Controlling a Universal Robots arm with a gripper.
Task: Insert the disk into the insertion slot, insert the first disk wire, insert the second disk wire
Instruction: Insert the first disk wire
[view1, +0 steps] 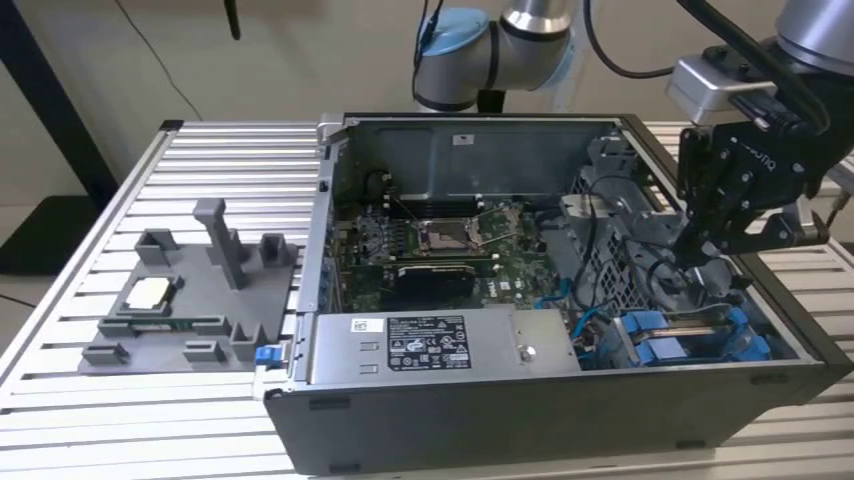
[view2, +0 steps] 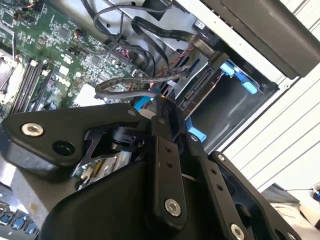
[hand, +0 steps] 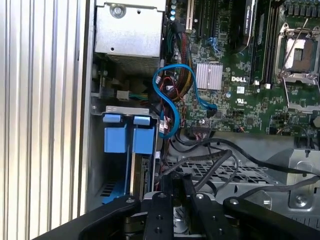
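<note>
Disk (hand: 143, 145) in insertion slot (hand: 97, 150), end effector (view1: 698, 252) nearby

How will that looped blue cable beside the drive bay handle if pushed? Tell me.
Probably floppy: the blue cable hangs in loose curves. Likely light, since it looks thin. It may snag rather than slide free, because it crosses the other wires.

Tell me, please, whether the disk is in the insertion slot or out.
In: the disk sits inside the insertion slot, its blue frame between the bay's walls in the first wrist view.
</note>
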